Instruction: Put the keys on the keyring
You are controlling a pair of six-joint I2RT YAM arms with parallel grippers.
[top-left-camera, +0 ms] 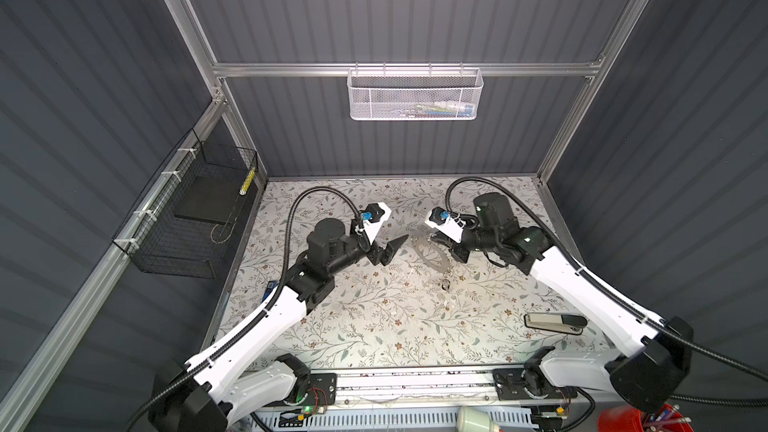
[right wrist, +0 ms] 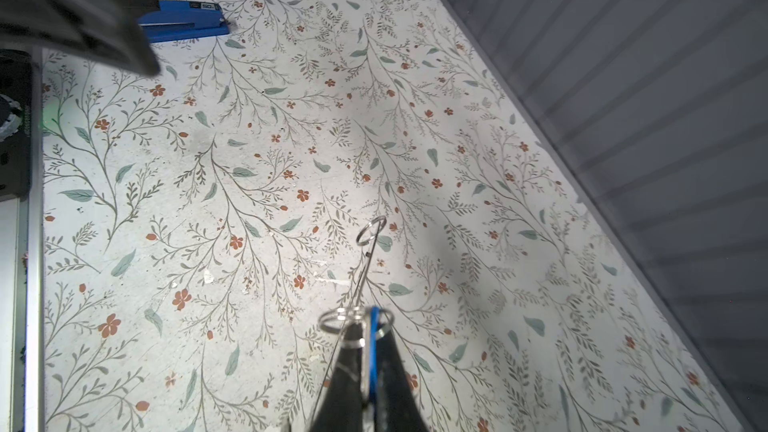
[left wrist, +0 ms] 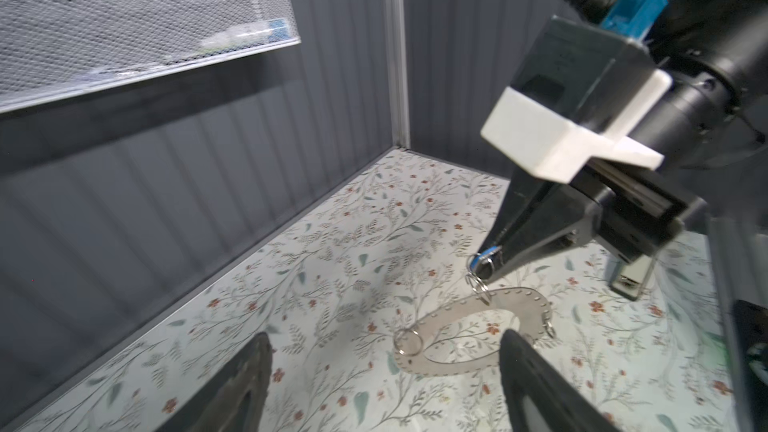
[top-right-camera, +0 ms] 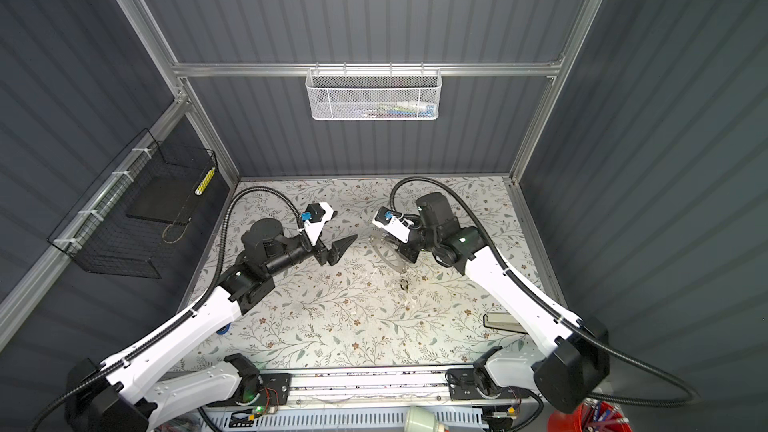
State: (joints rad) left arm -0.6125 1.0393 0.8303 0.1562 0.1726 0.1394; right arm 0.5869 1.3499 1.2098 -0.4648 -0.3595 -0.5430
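My right gripper is shut on the silvery key with the blue tag. Small split rings link that key to the keyring, a flat grey band with small holes, which hangs out from the right gripper over the floral table. In the right wrist view the keyring shows edge-on as a thin wire. My left gripper stands open just short of the keyring, touching nothing. In both top views the left gripper faces the right gripper. A small dark item sits at the keyring's near end.
A grey and black stapler lies at the front right. A blue stapler lies at the left, partly under the left arm. A white mesh basket hangs on the back wall. A black wire basket is fixed to the left wall.
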